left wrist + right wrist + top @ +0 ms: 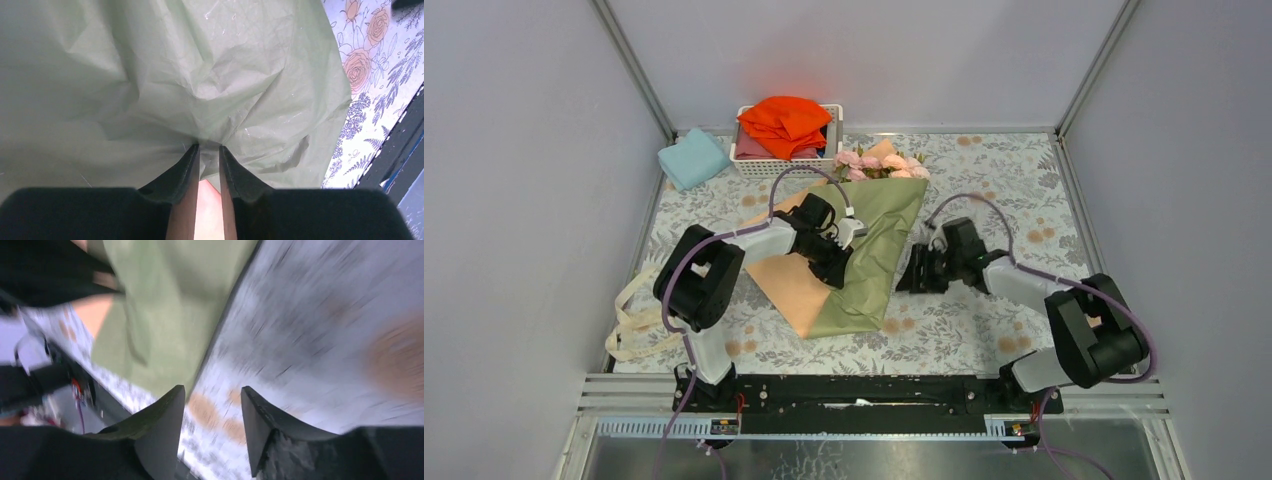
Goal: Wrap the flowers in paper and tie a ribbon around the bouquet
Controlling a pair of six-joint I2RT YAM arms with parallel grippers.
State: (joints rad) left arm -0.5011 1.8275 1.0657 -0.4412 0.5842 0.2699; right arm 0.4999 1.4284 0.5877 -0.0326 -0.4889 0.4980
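Note:
The bouquet lies across the middle of the table as a cone of olive-green paper (879, 235) with a peach flap on its left side. The pink flowers (882, 163) stick out of its far, wide end. My left gripper (836, 266) rests on the cone's middle. In the left wrist view its jaws (209, 148) stand narrow, shut on a gathered fold of the green paper (200, 75). Just right of the cone's edge, my right gripper (912, 276) hovers over the tablecloth. Its jaws (212, 392) are open and empty, with the paper (160, 315) to their left. The cream ribbon (629, 322) lies looped at the table's left edge.
A white basket (834, 112) holding a bright orange cloth (784, 122) stands at the back. A light-blue folded cloth (692, 158) lies to its left. The floral tablecloth (984, 180) covers the table, and a black rail (874, 393) runs along the near edge.

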